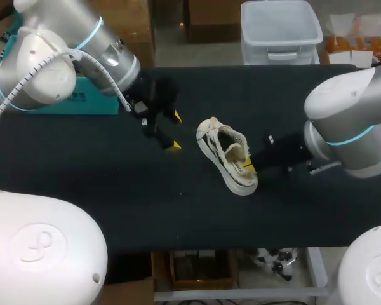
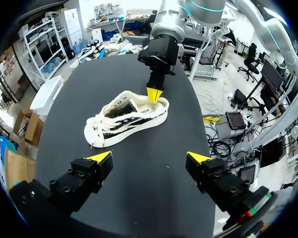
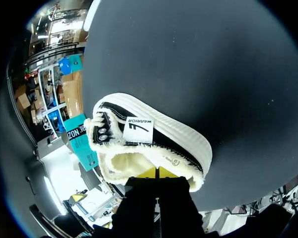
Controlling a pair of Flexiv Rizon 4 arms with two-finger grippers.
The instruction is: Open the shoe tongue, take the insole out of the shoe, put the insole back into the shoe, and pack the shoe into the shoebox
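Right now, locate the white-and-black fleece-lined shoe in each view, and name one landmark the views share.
Head view: the white-and-black fleece-lined shoe lies right of the black table's middle.
Left wrist view: the shoe lies ahead of the open left gripper, apart from it.
Right wrist view: the shoe is just ahead of the right gripper, heel opening nearest.
Shared landmark: the right gripper's yellow tips at the heel collar.

shoe (image 1: 227, 154): 1 | teal box (image 1: 92, 101): 1 | table (image 1: 82, 184): 1 | left arm (image 1: 82, 38) + right arm (image 1: 349, 121): 2
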